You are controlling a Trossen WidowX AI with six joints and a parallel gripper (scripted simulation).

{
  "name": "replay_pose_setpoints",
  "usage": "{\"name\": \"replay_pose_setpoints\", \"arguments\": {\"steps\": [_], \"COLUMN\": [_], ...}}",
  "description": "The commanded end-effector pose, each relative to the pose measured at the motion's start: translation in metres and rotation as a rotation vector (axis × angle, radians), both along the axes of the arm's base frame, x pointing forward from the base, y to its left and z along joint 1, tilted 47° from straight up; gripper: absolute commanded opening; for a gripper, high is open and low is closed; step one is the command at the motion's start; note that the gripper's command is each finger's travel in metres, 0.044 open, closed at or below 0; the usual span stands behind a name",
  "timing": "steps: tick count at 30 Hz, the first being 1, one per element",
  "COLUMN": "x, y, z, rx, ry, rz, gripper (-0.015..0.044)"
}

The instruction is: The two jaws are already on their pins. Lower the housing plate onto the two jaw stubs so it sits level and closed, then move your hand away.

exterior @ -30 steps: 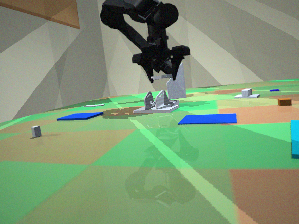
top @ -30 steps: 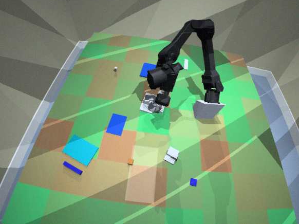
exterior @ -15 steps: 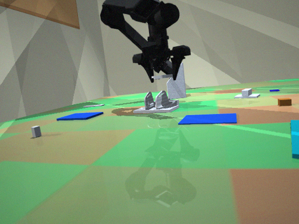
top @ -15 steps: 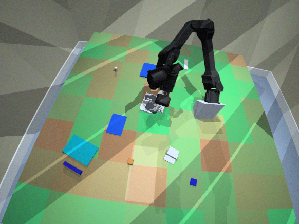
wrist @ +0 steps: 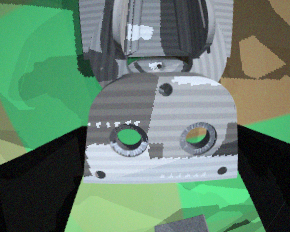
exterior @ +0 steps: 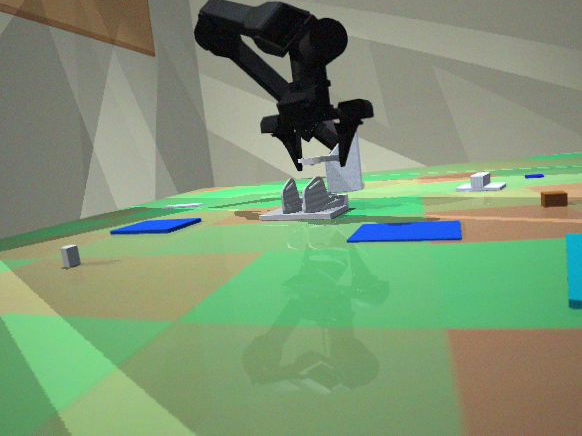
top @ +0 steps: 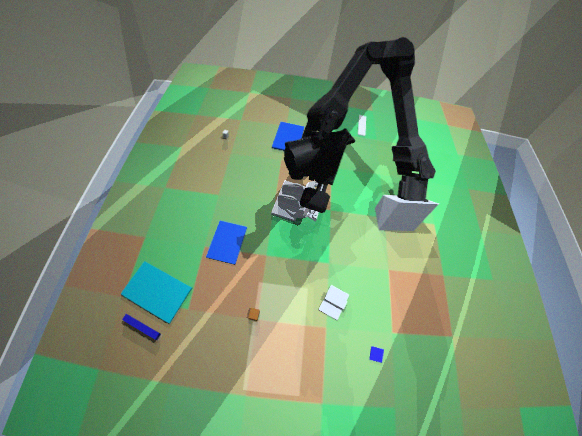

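My gripper (exterior: 321,165) (wrist: 159,132) is shut on the housing plate (exterior: 316,160) (wrist: 162,112), a flat grey plate with two large round holes and a rounded end. It holds the plate about level, clear above the grey base (exterior: 295,216) (wrist: 223,40). Two grey upright jaws stand on the base, one jaw (exterior: 291,197) beside the other jaw (exterior: 315,196). In the wrist view they show beyond the plate's rounded end. Green and brown surface shows through the plate's holes. The jaw stubs cannot be made out. In the top view the hand hides most of the plate.
A blue slab (top: 227,242) (exterior: 405,232) lies beside the base, another blue slab (top: 288,136) (exterior: 156,226) behind it. A grey block (top: 225,134) (exterior: 70,256), teal slab (top: 157,292), dark blue bar (top: 141,327), orange cube (top: 253,314) and white stepped piece (top: 334,302) are farther off.
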State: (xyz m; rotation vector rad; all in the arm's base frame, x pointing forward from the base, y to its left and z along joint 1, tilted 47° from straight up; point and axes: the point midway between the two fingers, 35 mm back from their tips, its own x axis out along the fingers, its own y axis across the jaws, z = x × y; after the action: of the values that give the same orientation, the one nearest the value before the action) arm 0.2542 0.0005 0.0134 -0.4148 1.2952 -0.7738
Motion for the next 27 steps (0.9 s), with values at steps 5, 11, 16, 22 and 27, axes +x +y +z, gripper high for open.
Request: {"name": "replay_pose_setpoints", "arguments": {"steps": [5,11,16,22,27], "x": [0.001,0.001,0.001,0.001,0.001], "y": [-0.011,-0.018,-0.024,-0.032,-0.034], "z": [-0.009,-0.016,-0.021,-0.028,-0.029], "rx": [-0.007,-0.007,-0.009,-0.011,-0.011], "ry": [0.005,0.004,0.004,0.004,0.004], "rz": [0.002,0.002,0.001,0.001,0.000], "gripper": [0.0351,0.0351,0.0351,0.0351,0.0351]}}
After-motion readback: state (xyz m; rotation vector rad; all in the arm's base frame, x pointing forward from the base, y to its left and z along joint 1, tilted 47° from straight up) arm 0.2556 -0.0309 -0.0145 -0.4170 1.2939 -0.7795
